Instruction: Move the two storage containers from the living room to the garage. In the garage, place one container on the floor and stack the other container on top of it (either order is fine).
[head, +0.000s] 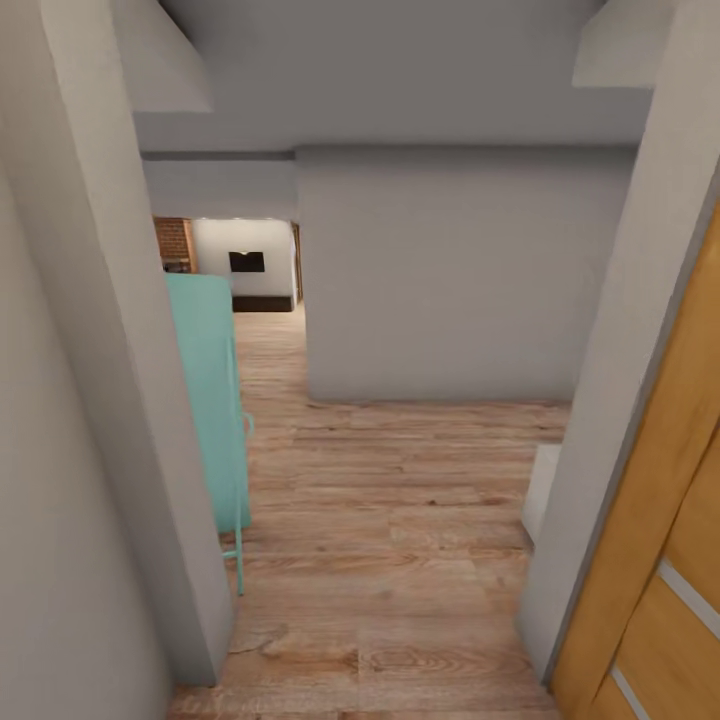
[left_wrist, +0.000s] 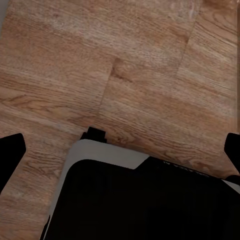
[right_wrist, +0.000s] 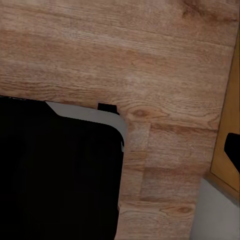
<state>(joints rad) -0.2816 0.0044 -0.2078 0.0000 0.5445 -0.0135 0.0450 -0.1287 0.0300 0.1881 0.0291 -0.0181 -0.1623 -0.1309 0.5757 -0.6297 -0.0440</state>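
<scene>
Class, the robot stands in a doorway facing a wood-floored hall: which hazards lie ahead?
1. The doorway is narrow: the base may clip the grey door frame or the wooden door.
2. The teal furniture by the left wall narrows the hall.
3. The grey wall ahead forces a left turn.

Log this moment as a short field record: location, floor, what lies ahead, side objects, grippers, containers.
location: doorway, facing a hallway
floor: light wood planks
ahead: pale grey wall; left of it a passage toward a brick wall
left side: teal object past the doorframe
right side: wooden door
left gripper: fingertips spread, holding nothing
right gripper: one fingertip visible, state unclear
containers: none sighted
</scene>
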